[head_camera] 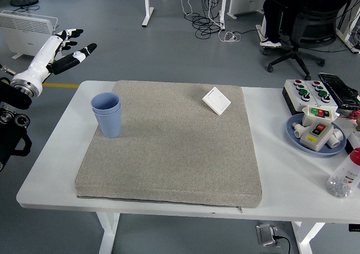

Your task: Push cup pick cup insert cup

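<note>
Two blue cups (108,115) stand nested, one inside the other, upright near the left edge of the grey mat (174,147). My left hand (63,47) is white with black fingertips. It is raised up and to the left of the cups, beyond the table's left end, with fingers spread and holding nothing. It is well clear of the cups. My right arm is out of view.
A white square switch plate (216,101) lies on the mat's far right. On the table's right are a button box (309,92), a blue plate (295,134) with a white device, a black device (339,90) and a bottle (345,177). A person sits in a chair (298,23) beyond.
</note>
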Controlling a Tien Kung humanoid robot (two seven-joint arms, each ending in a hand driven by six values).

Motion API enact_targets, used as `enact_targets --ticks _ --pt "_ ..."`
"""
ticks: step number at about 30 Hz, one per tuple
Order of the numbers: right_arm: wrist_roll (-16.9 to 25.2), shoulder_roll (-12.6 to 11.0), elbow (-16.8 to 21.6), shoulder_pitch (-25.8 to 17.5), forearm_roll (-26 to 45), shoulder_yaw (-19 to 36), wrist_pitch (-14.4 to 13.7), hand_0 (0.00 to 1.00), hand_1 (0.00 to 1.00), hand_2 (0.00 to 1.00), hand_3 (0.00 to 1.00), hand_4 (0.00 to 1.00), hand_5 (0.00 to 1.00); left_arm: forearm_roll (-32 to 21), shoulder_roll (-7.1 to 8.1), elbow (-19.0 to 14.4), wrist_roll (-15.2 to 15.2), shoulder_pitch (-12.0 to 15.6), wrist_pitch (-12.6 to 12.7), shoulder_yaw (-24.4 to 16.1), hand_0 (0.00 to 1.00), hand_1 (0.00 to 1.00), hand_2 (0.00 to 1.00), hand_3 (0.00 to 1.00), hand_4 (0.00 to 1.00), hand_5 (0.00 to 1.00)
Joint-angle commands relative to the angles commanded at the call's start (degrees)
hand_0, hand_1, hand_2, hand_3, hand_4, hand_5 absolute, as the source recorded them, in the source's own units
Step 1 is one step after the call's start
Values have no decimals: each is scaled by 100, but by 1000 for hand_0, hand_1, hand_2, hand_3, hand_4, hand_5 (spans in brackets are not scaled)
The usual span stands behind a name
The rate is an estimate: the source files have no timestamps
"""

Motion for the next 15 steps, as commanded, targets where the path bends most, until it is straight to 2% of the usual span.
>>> enact_targets --ticks 5,7,9,11,15 --pt "-2 11 0 -24 2 33 -1 754 627 645 557 81 467 -1192 -36 -627 -181 943 27 -561 789 806 891 875 659 998" --pt "-5 20 0 -41 -10 56 -2 754 627 645 557 81 467 -1713 -216 -956 -140 1418 65 -882 789 806 891 875 659 998" --pt "-5 24 0 -48 -10 63 -3 753 626 644 556 81 467 -2160 -288 -1079 -117 1721 65 -1018 794 809 890 876 656 998" --pt "-9 34 0 -56 -40 91 -5 753 626 644 556 81 467 -2681 -556 -1264 -61 2122 64 -1328 794 809 890 876 656 998" --pt "-9 51 0 -73 -75 175 -10 755 626 644 556 81 468 -3588 -906 -1407 -58 2640 42 -1685 798 810 890 880 657 998"
